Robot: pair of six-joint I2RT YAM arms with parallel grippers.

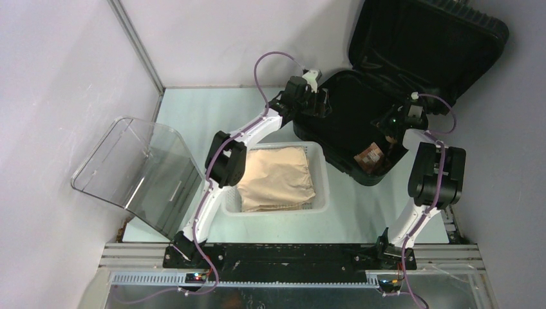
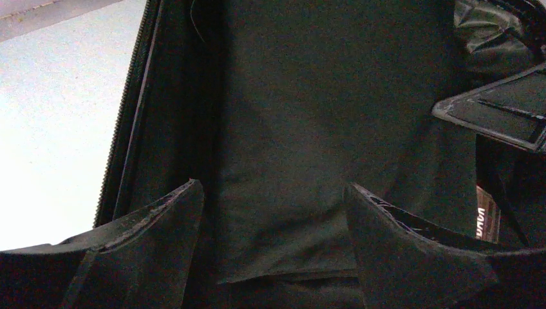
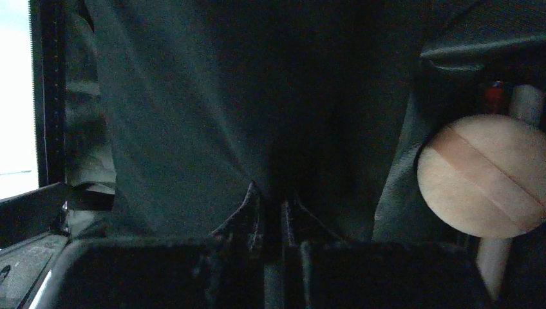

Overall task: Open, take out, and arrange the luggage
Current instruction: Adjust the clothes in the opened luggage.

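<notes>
The luggage (image 1: 438,45) stands open at the far right of the table, lid raised. The left gripper (image 2: 272,187), jaws wide, hangs over its left half with the dark cloth (image 2: 283,116) straight ahead between the fingers. The right gripper (image 3: 270,209), closed, sits in the right half; whether it pinches cloth cannot be told.

The left arm (image 1: 254,131) and right arm (image 1: 412,222) each consist of white tapered links joined by bulky black rounded joint housings (image 1: 225,164), and both are bolted to a shared black base plate (image 1: 290,254). A purple cable (image 1: 270,59) runs along each arm, looping clear near the wrist, and a small red-orange indicator light (image 1: 196,277) glows at each base. The left gripper (image 2: 273,193) has dark, wedge-shaped fingers (image 2: 164,222) with scuffed, pale inner edges.
</notes>
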